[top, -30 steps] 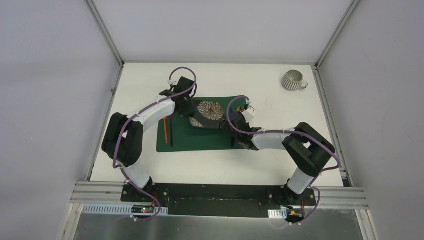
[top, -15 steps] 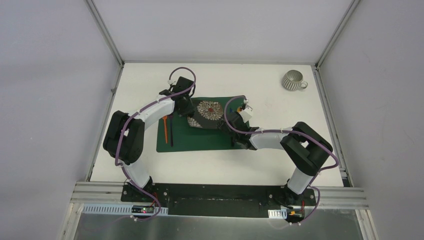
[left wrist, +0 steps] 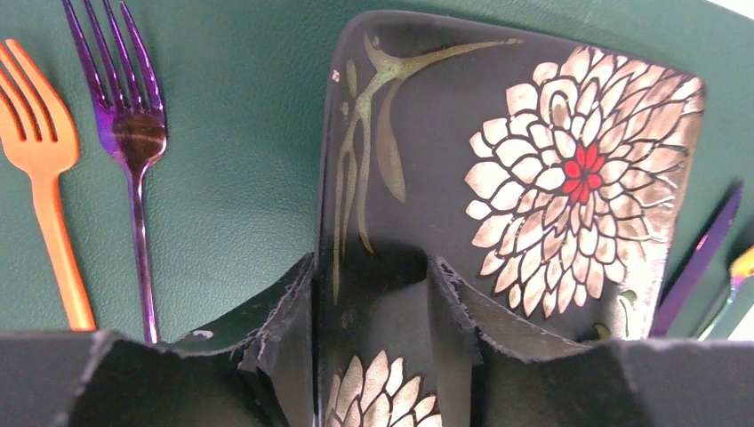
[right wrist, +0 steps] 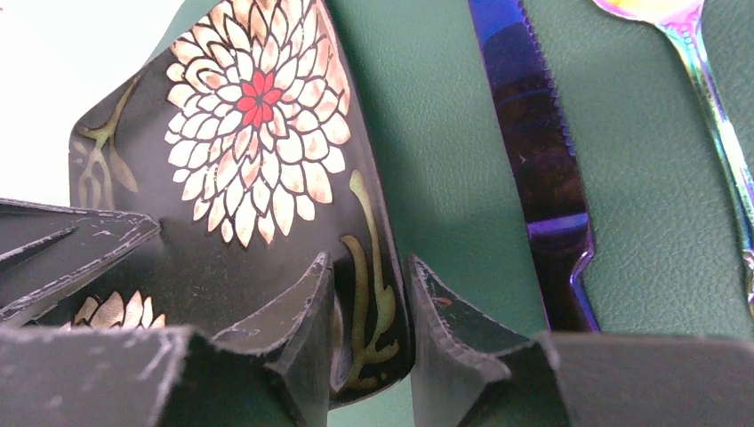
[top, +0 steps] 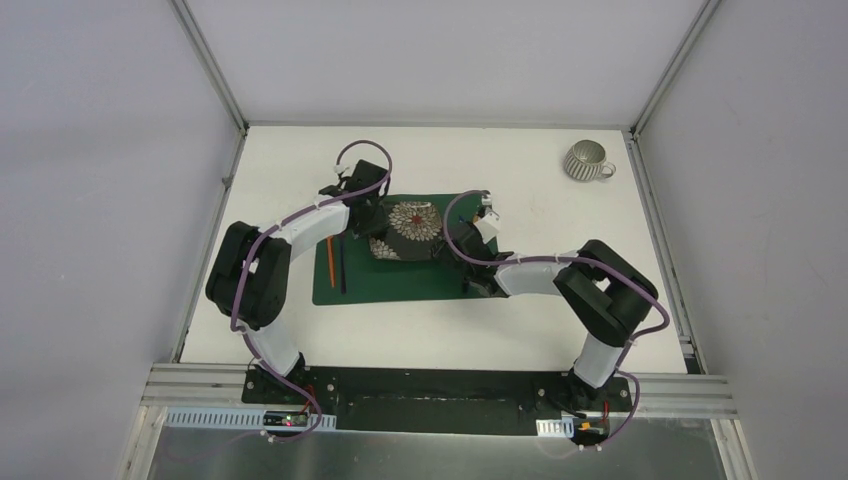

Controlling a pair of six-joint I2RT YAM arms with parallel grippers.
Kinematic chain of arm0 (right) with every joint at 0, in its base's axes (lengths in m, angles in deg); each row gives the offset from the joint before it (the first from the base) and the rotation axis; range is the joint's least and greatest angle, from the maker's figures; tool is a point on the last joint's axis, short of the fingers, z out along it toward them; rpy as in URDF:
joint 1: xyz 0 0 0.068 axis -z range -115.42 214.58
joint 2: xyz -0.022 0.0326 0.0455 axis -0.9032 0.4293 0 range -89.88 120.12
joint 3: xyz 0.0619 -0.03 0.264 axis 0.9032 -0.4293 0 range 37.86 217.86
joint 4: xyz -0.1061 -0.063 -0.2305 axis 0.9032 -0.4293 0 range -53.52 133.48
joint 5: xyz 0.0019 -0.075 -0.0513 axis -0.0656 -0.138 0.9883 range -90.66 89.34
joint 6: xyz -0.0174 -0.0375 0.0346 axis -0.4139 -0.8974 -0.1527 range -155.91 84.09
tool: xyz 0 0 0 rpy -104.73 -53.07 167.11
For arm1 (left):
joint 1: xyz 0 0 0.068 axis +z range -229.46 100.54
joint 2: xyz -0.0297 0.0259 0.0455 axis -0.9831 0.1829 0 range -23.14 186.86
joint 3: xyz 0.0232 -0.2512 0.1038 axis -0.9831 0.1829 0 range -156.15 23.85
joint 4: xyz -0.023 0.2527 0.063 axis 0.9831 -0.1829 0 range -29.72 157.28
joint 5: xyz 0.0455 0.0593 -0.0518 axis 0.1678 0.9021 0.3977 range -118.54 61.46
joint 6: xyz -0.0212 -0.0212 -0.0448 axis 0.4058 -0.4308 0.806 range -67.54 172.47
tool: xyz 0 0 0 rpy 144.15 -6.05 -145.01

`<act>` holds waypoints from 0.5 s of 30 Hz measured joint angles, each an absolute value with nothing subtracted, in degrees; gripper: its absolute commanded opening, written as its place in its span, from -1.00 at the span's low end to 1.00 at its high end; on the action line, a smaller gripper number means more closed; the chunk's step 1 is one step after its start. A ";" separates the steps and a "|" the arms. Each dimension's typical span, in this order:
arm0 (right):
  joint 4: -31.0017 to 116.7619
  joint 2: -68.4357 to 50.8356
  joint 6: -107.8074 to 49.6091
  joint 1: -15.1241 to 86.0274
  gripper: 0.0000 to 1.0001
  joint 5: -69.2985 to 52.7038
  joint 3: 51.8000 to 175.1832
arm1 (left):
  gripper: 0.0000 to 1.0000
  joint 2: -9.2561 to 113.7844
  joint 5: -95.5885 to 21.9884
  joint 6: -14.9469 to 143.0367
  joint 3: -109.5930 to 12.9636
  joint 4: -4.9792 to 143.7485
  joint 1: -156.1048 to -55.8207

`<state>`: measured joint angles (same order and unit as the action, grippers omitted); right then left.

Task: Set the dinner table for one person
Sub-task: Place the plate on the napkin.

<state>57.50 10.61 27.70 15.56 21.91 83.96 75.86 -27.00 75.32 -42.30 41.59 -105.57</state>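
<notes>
left claw (left wrist: pixel 369 302) is nipped onto the left rim of the plate (left wrist: pixel 533 133); right claw (right wrist: pixel 372 294) pinches the opposite rim. the plate sits over the green placemat (left wrist: pixel 240 178), mid tabletop (top: pixel 540 330). orange fork (left wrist: pixel 44 169) and purple fork (left wrist: pixel 133 142) lie left of it, knife (right wrist: pixel 538 160) and spoon (right wrist: pixel 702 80) right. only the top view shows the mug (top: pixel 586 161), far right.

Plain grey walls (top: pixel 90 150) (aluminium posts (top: pixel 212 65))
</notes>
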 measured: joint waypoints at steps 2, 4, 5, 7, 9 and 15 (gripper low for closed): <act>57.61 11.11 27.26 15.56 -1.00 20.77 84.53 | -0.18 75.86 -26.21 75.14 -42.03 41.02 -105.57; 57.85 11.52 26.94 15.56 -1.00 19.92 84.93 | 0.00 75.77 -25.53 75.10 -41.99 40.56 -105.53; 57.85 11.59 26.89 15.56 -1.00 19.83 85.04 | 0.13 75.73 -25.42 75.10 -41.99 40.32 -105.40; 58.13 11.90 26.48 15.52 -1.00 18.15 85.45 | 0.26 75.75 -25.38 74.70 -41.95 39.47 -105.22; 58.33 12.55 26.06 15.00 -1.00 16.34 85.74 | 0.48 75.84 -25.38 74.66 -41.71 37.35 -105.13; 59.16 13.69 25.56 13.29 -1.00 11.38 86.15 | 0.98 75.86 -25.60 74.09 -41.51 32.17 -105.00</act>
